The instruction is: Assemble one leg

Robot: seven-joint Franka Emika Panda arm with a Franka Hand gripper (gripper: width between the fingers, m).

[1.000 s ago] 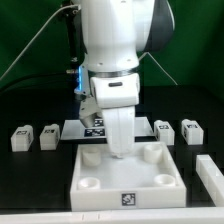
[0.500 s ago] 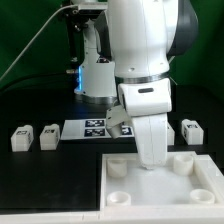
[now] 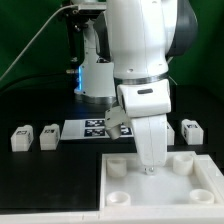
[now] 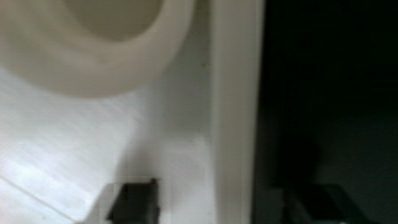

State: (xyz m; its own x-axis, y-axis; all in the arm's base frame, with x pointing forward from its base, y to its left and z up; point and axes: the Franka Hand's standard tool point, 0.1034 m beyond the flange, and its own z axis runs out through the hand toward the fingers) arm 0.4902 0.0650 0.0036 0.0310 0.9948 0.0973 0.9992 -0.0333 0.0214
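Gripper (image 3: 150, 167) sits spread open, empty, low over the panel's (image 3: 205, 185) back edge. Nearest leg (image 3: 190, 130) lies on the table beside the panel. I judge we're pre-pickup: next I lift, cross to that leg, square up and pinch.

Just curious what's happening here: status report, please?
Fingers down at the panel's edge, grip unclear. Legs loose on the table, none held. Nothing in the way seen.

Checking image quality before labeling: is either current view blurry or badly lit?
Wrist view: blurred throughout, the white panel and its socket soft-edged, the table beside them nearly black. Exterior view: sharper, evenly lit, with a small blue glow in the background.
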